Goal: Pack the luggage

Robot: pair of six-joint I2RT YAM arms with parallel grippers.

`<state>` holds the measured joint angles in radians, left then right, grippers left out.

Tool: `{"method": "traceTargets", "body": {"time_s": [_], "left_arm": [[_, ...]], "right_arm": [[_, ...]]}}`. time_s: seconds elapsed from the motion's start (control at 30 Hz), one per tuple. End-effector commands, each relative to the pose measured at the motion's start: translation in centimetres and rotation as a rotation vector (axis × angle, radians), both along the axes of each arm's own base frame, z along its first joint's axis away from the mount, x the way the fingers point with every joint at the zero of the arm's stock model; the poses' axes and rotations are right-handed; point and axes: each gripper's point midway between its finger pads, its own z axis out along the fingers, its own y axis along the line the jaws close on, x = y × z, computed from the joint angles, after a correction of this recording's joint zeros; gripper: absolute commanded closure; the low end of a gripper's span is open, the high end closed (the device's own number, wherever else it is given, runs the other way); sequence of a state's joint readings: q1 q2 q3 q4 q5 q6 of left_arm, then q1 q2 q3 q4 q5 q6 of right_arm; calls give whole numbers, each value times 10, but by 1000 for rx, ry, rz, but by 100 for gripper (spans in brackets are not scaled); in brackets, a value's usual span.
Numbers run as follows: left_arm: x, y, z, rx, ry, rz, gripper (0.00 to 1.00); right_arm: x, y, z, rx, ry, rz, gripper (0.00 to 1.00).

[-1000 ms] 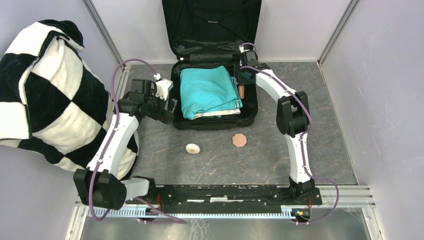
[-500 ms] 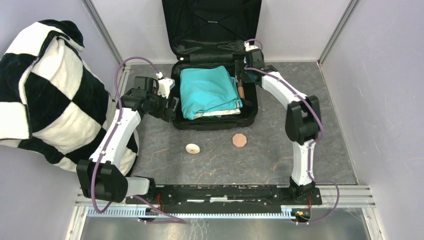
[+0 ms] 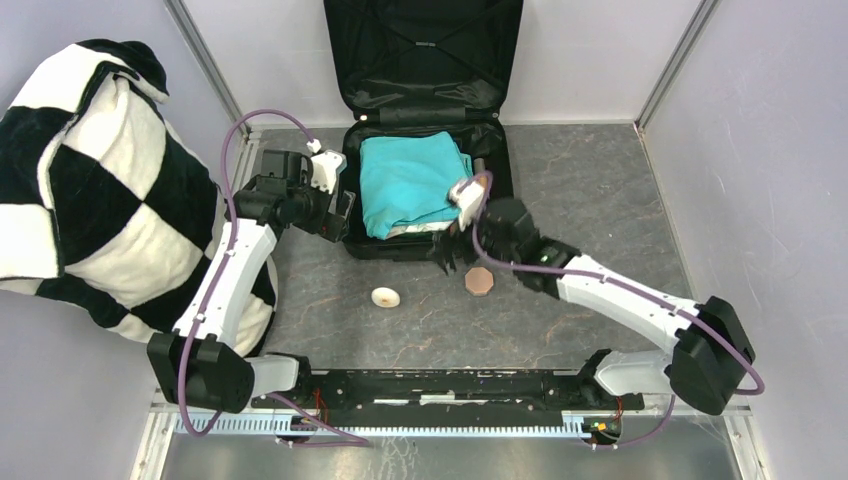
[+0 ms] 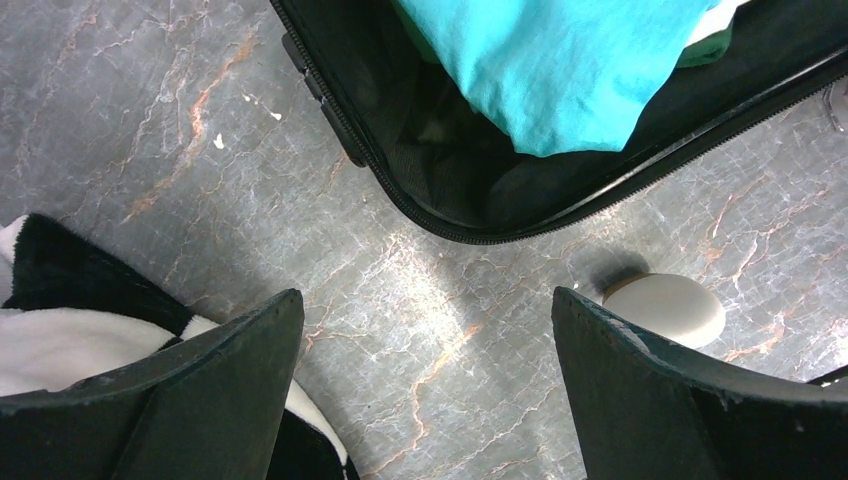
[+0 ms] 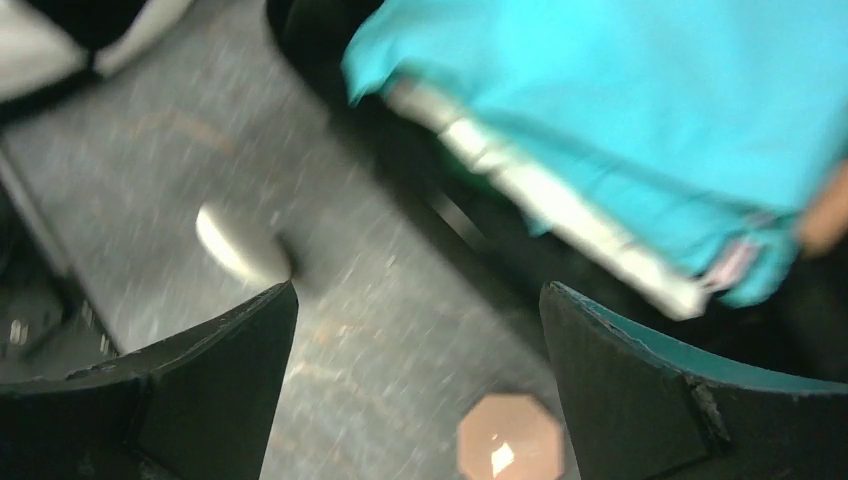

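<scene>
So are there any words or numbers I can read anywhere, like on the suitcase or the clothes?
No text can be read anywhere.
The suitcase shows no writing or brand.
A pink tag on the turquoise clothes might carry print, but it is too blurred to read.

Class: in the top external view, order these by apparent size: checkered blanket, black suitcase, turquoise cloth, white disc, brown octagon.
1. checkered blanket
2. black suitcase
3. turquoise cloth
4. white disc and brown octagon: these look about alike, so they are left unranked.
</scene>
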<state>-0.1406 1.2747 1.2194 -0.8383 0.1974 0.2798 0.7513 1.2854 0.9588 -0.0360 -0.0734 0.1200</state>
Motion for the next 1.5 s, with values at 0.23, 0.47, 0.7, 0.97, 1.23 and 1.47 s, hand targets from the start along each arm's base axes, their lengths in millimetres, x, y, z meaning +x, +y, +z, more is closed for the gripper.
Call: {"method": "traceTargets", "body": {"time_s": [0.23, 0.47, 0.7, 0.97, 1.23, 1.47], "left_arm": [[-10, -2, 19, -45, -42, 19, 0], [-13, 1, 20, -31, -48, 19, 0], [-12, 2, 19, -18, -49, 12, 0], [-10, 3, 11, -9, -35, 11, 0], [-8, 2, 12, -11, -35, 11, 0], [-9, 3, 12, -10, -39, 11, 0]], "right_arm": [[-94, 90, -60, -51, 30, 470, 4], [-76, 129, -93, -108, 70, 511, 6], [-63, 152, -117, -138, 79, 522, 16], [-76, 148, -139, -153, 112, 521, 50], [-71, 140, -72, -67, 59, 469, 100], [30, 61, 27, 39, 62, 120, 100]]}}
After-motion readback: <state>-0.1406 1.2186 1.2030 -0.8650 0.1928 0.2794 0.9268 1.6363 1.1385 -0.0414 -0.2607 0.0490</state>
